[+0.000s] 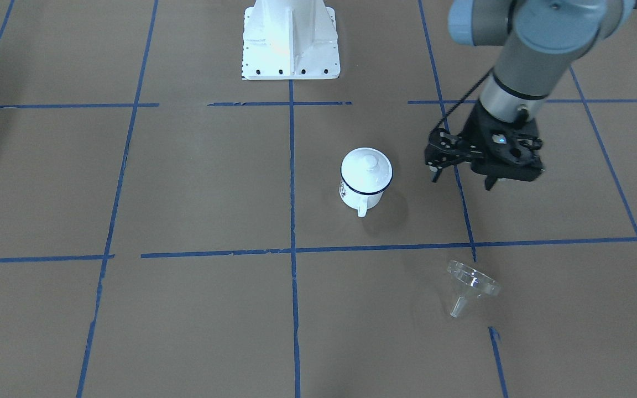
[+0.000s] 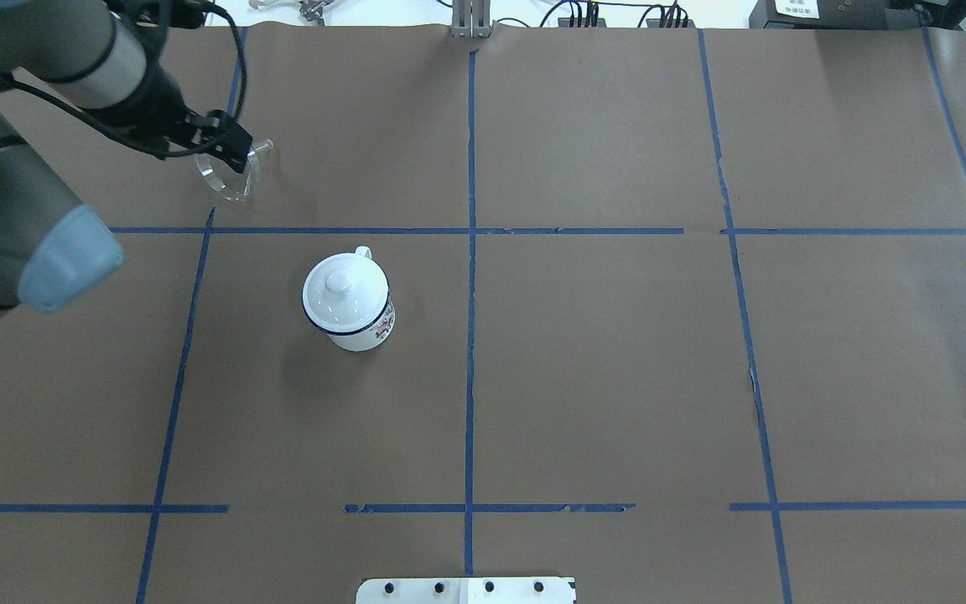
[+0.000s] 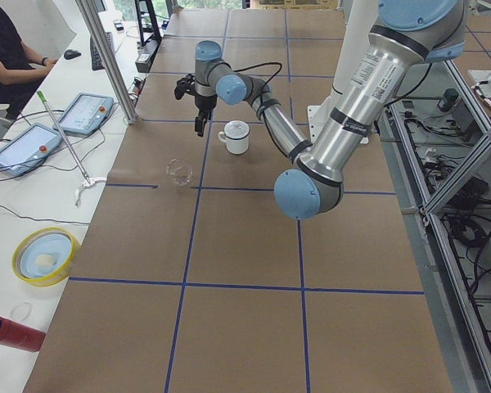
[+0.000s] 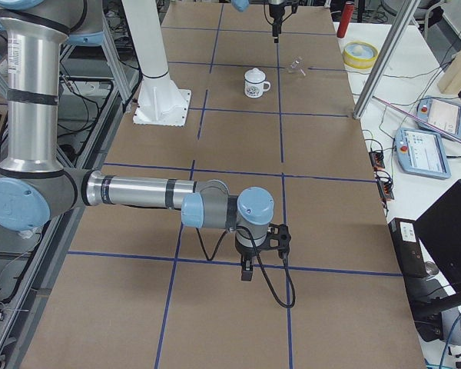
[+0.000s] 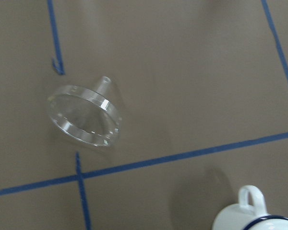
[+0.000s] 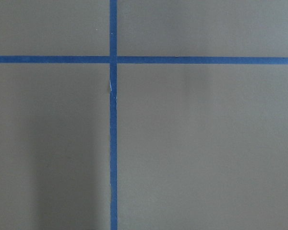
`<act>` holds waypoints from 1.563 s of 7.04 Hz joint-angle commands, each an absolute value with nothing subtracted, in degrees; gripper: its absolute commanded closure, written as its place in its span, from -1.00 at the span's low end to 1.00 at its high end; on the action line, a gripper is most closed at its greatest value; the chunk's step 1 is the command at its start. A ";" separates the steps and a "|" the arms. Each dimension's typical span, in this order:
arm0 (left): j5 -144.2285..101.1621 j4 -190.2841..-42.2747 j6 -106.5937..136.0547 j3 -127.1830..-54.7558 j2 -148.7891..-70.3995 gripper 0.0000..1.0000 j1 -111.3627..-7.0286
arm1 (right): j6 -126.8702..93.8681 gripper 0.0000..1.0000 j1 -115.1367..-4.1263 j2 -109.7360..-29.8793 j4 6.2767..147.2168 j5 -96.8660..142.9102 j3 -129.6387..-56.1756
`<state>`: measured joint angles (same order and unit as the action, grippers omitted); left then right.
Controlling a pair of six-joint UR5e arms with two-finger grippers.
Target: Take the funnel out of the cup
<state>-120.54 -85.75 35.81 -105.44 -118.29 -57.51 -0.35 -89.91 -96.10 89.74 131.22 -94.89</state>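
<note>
The clear funnel (image 1: 470, 287) lies on its side on the brown table, apart from the cup. It also shows in the left wrist view (image 5: 84, 120). The white cup (image 1: 365, 185) with a dark blue rim stands upright with a white knobbed lid (image 1: 367, 165) on it. My left gripper (image 1: 462, 182) is open and empty. It hovers above the table near the funnel. In the overhead view it (image 2: 227, 149) partly covers the funnel (image 2: 236, 183). My right gripper (image 4: 246, 270) hangs low over bare table far from both; it is open.
A white post stands behind the cup. A side bench holds tablets, a yellow bowl (image 3: 45, 255) and a red can (image 3: 12, 332). A metal pole (image 3: 106, 57) stands at the table's edge, and a person (image 3: 8, 49) sits beyond it.
</note>
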 commanded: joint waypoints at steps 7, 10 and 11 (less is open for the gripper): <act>-129.20 -88.68 -12.92 -90.88 -95.39 -1.00 -89.63 | -0.35 -1.00 -89.91 -96.07 89.74 131.22 -94.92; -131.13 -88.24 -12.83 -90.97 -93.87 -1.00 -91.14 | -0.35 -1.00 -89.91 -96.15 89.74 131.22 -94.83; -131.13 -88.07 -12.75 -90.88 -93.87 -1.00 -91.14 | -0.35 -1.00 -89.91 -96.15 89.74 131.22 -94.83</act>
